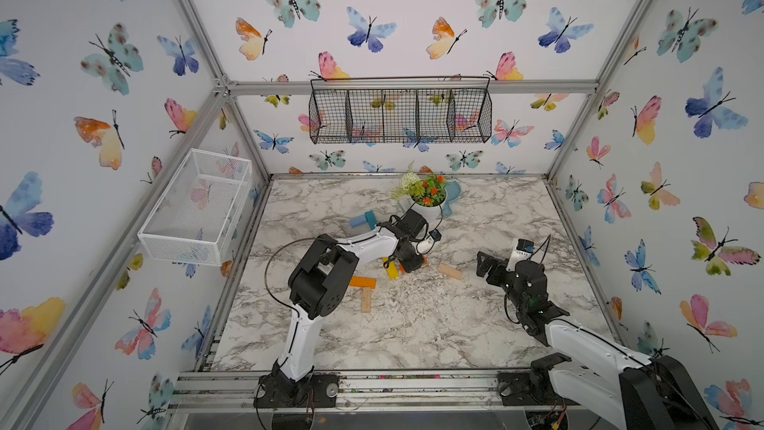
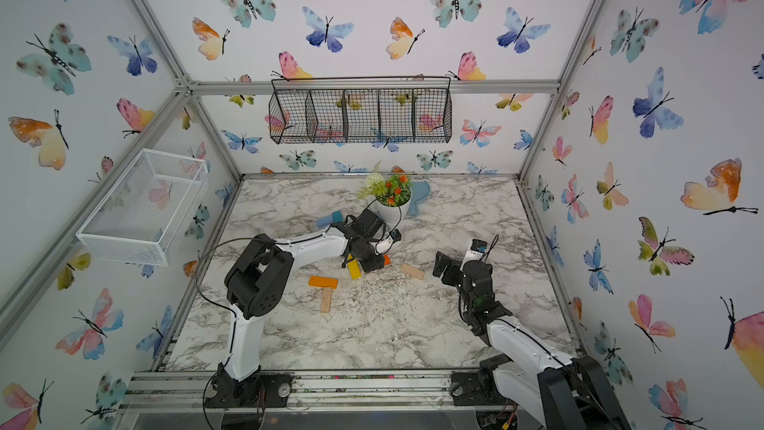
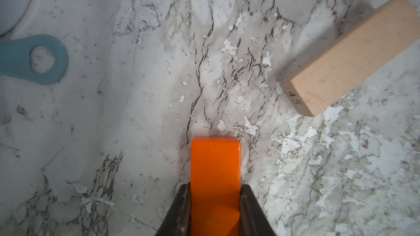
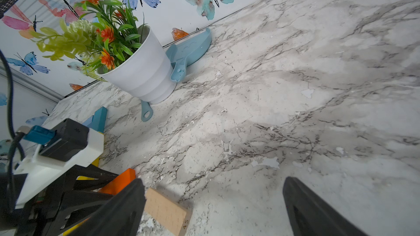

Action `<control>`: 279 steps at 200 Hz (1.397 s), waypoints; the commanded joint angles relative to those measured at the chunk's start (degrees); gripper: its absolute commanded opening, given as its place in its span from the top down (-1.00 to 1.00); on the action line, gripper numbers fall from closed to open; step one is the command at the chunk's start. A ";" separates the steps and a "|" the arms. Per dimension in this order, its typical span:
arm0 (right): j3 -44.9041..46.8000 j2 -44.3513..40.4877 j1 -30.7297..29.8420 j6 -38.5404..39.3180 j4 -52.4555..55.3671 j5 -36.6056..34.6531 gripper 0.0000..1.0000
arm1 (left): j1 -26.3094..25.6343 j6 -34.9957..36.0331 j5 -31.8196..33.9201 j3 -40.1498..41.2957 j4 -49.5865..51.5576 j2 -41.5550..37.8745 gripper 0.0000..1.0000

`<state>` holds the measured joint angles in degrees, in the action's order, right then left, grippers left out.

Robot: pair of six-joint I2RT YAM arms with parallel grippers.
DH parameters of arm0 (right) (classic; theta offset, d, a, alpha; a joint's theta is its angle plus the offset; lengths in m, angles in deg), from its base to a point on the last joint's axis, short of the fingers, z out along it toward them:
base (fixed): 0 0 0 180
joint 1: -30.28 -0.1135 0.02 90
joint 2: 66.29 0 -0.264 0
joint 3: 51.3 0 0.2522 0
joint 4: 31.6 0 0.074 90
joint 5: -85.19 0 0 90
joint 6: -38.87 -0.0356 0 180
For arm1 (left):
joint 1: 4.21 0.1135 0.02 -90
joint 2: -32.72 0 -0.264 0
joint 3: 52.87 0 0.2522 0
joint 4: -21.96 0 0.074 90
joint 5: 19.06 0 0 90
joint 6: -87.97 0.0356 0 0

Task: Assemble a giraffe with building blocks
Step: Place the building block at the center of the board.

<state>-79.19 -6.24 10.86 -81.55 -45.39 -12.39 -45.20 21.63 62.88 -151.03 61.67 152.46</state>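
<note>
My left hand (image 3: 215,187) is clamped on an orange bar (image 3: 216,166), one black finger on each long side, with the bar's free end sticking out past my fingertips. It hangs low over the marble tabletop (image 3: 136,132); from these angles I cannot tell whether the bar touches the surface. My right hand (image 4: 212,181) is spread wide with nothing between its fingers. It hovers just beside a plain wood bar (image 4: 167,210) that lies flat on the tabletop between my two hands.

The other building blocks are scattered left of centre. In both top views a yellow bar (image 1: 392,270) lies right beside my left hand, partly under my wrist. Nearer the front edge a second orange bar (image 1: 363,282) lies flat. A second plain wood bar (image 1: 366,299) touches its front long side at right angles and points toward the front. Farther back, behind my left forearm, a light-blue bar (image 1: 357,222) and a teal bar (image 1: 370,219) sit touching each other.

At the back a white pot of artificial flowers (image 4: 145,76) stands upright. A blue scoop (image 4: 193,46) lies just behind the pot, its handle against the pot's wall. The looped end of a teal brush handle (image 4: 146,112) pokes out from the pot's base.
</note>
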 commanded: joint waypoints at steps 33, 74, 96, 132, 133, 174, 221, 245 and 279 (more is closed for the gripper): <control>-0.02 -0.55 0.08 0.25 -0.49 0.28 -1.00 | -0.58 -0.90 0.93 1.17 2.67 0.80 0.75; 0.04 -0.48 0.08 0.25 -0.57 0.34 -1.00 | -0.67 -1.31 1.77 0.67 3.18 0.65 0.47; 0.04 -0.46 0.14 0.27 -0.66 0.36 -1.00 | -0.84 -1.56 1.69 0.60 3.21 0.06 0.21; 0.06 -0.51 0.09 0.33 -0.84 0.63 -1.00 | -0.84 -2.20 2.33 0.53 2.81 -1.21 -0.25; 0.04 -0.54 0.09 0.35 -0.84 0.63 -1.00 | -0.84 -2.25 2.34 0.54 2.80 -1.28 -0.26; 0.24 -0.39 0.09 0.49 -0.75 0.41 -1.00 | -0.81 -3.24 1.89 -0.95 2.17 -3.59 -0.90; 0.35 -0.18 0.15 0.75 -0.88 0.28 -1.00 | -0.84 -6.47 6.38 -2.58 -0.32 -11.86 -0.97; 0.26 0.74 0.08 0.86 -0.76 0.44 -1.00 | -0.35 -11.16 16.05 1.40 -8.00 -17.40 -0.97; -0.03 1.01 0.11 1.91 -1.01 1.05 -1.00 | 3.46 -24.79 22.29 10.28 -17.60 -24.14 -0.97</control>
<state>-79.19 -5.78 10.86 -81.18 -45.39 -12.21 -44.98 8.42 78.07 -146.40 51.51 131.66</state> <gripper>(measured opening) 0.998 0.984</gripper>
